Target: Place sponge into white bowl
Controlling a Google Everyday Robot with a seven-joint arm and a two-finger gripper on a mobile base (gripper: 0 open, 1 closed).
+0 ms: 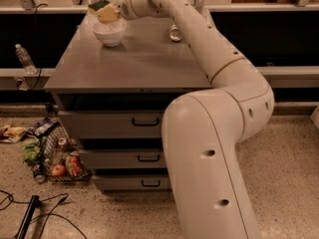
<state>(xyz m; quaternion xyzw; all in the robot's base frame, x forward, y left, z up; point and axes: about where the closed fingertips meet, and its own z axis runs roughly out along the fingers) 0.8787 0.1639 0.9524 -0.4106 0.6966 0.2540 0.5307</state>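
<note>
The white bowl [110, 33] stands at the far left of the grey cabinet top [134, 63]. My gripper [106, 13] hangs just above the bowl's far rim. It is opening around the sponge [99, 5], whose dark green top shows at the gripper's tip. The pale foam body shows below the green top. The sponge is being let go at the bowl's mouth. My arm reaches in from the right across the back of the cabinet top.
A silver-green drink can [175, 33] lies at the back of the top, right of the bowl, behind my arm. A water bottle [23, 58] stands on the left ledge. A basket of groceries [56, 156] and cables [30, 215] lie on the floor at the left.
</note>
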